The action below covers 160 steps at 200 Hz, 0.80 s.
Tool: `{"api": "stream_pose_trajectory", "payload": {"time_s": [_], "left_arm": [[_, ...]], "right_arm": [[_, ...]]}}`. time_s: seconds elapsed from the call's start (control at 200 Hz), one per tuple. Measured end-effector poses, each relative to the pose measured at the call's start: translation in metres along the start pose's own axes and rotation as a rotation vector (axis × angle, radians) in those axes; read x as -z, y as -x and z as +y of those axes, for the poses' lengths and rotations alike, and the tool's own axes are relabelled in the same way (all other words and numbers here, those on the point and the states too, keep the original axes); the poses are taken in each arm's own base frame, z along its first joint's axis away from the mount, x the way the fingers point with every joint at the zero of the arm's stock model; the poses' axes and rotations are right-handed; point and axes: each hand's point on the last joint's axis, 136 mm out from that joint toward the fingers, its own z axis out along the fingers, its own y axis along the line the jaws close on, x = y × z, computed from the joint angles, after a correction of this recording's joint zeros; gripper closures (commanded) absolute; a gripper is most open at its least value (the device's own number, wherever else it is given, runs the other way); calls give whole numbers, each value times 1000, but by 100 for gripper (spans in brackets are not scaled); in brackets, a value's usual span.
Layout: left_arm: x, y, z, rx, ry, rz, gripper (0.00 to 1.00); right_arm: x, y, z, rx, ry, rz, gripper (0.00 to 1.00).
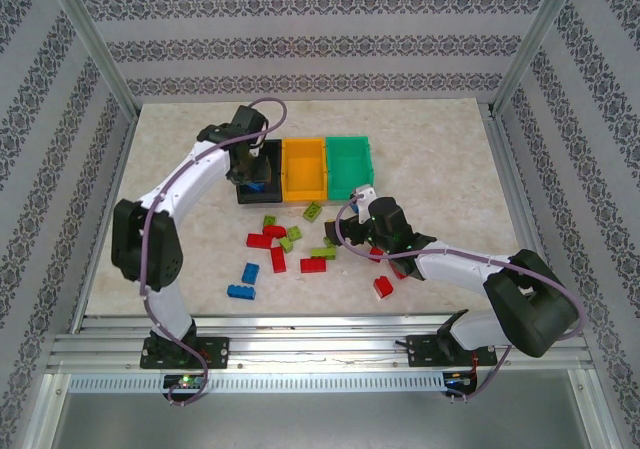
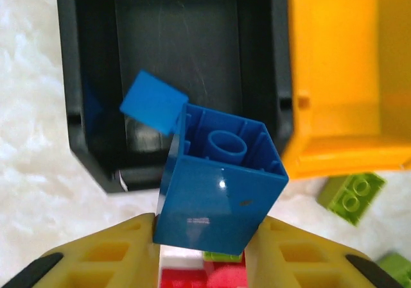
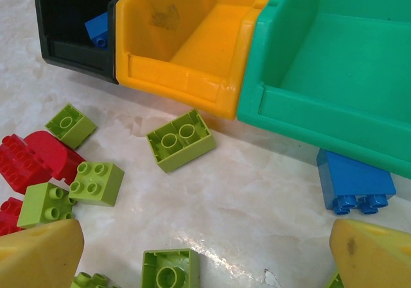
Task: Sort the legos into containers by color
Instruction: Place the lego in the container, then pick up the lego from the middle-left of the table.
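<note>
Brick (image 2: 218,192), glossy blue and hollow-bottomed, clamped in left gripper (image 2: 207,240) over black bin (image 2: 83,108) (right gripper (image 3: 205,253) apart)

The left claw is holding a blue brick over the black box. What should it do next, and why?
Probably open the left claw and let the blue brick drop into the black bin. The brick hangs over the bin's near part, and another blue brick already lies inside, so blue seems to belong there.
</note>
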Motion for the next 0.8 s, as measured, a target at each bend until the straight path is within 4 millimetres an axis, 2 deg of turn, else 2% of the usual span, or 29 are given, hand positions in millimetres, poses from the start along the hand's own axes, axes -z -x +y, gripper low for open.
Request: {"api": "stream_pose_trajectory", "payload": {"time_s": [0.04, 0.085, 0.16, 0.275, 0.37, 0.475, 0.625, 0.715, 0.799], "left_arm": [[-7, 4, 3, 2, 9, 8, 38], [-14, 8, 6, -4, 19, 15, 33], [-21, 10, 9, 4, 19, 24, 28], [-21, -2, 11, 4, 12, 40, 27], [-13, -23, 16, 0, 15, 54, 27], [4, -53, 22, -4, -1, 57, 28], [28, -96, 16, -9, -103, 70, 30], [30, -119, 10, -18, -151, 108, 31], [21, -149, 6, -24, -173, 181, 33]], "right_arm": [[0, -1, 0, 1, -1, 3, 2], [0, -1, 0, 2, -2, 5, 2], [0, -2, -1, 2, -3, 7, 2], [0, -2, -1, 2, -3, 7, 2], [0, -2, -1, 2, -3, 8, 2], [0, -2, -1, 2, -3, 8, 2], [-1, -1, 0, 1, -3, 8, 2], [-2, 1, 1, 2, -1, 6, 2], [-2, 1, 1, 5, -4, 5, 2]]}}
